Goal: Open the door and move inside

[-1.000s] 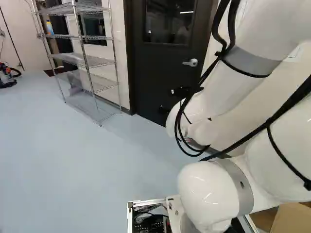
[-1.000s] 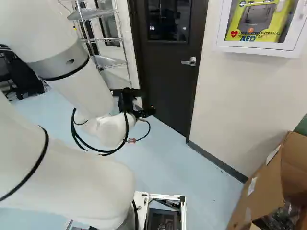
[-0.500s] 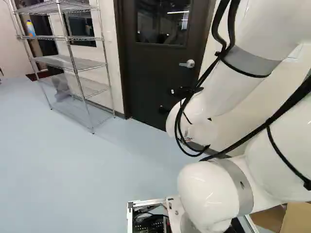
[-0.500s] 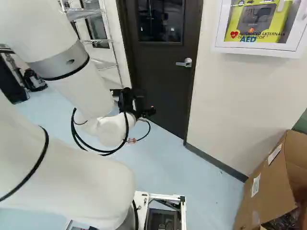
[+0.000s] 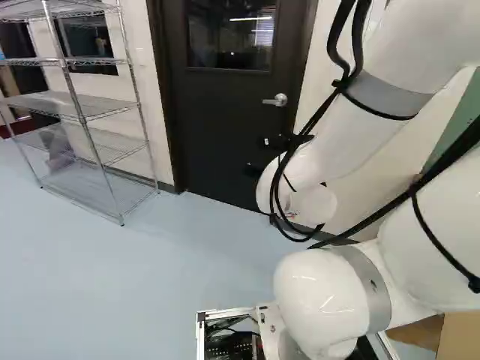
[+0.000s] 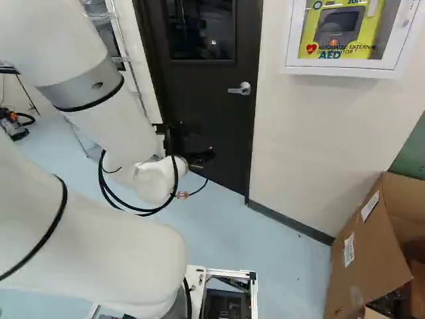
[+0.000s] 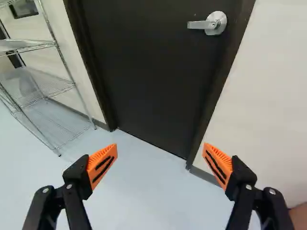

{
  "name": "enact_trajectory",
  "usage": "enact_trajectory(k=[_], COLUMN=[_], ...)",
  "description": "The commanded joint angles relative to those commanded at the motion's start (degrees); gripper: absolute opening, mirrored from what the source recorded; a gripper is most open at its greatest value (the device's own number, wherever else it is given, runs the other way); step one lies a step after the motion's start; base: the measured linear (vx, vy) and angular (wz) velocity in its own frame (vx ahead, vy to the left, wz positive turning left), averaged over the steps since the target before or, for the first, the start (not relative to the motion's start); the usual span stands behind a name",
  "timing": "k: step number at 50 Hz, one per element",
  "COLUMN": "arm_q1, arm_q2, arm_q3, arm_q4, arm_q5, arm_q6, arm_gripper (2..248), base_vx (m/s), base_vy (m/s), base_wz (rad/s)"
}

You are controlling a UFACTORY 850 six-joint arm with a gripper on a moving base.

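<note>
Two fingers of the gripper (image 6: 199, 158) stand wide apart in the wrist view, with nothing between them. In the right base view we can hardly make out its black body against the dark door (image 7: 148, 72); in the left base view the white arm (image 5: 360, 142) partly hides it. The door stands closed ahead of the gripper, its top cut off in all views, its lever handle (image 7: 206, 24) well apart from the fingers. We see print on the yellow case (image 6: 339, 30) in the wall cabinet (image 6: 342, 70) and labels on the cardboard box (image 6: 362, 256). Compared with the earlier frames, the base has moved: door and wire shelf (image 5: 86, 116) lie farther left in the left base view, while the arm keeps its pose.
</note>
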Motion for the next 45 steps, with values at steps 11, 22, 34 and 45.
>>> enact_trajectory(k=[11, 22, 34, 45], arm_q1=[0.00, 0.00, 0.00, 0.00], arm_q2=[0.00, 0.00, 0.00, 0.00], arm_q3=[0.00, 0.00, 0.00, 0.00], arm_q4=[0.00, 0.00, 0.00, 0.00], arm_q5=[0.00, 0.00, 0.00, 0.00], arm_q6=[0.00, 0.00, 0.00, 0.00], arm_gripper=[247, 247, 247, 247], base_vx=[0.129, 0.136, 0.140, 0.145], base_vy=[0.082, 0.087, 0.092, 0.094], base_wz=[-0.236, -0.200, -0.197, -0.199])
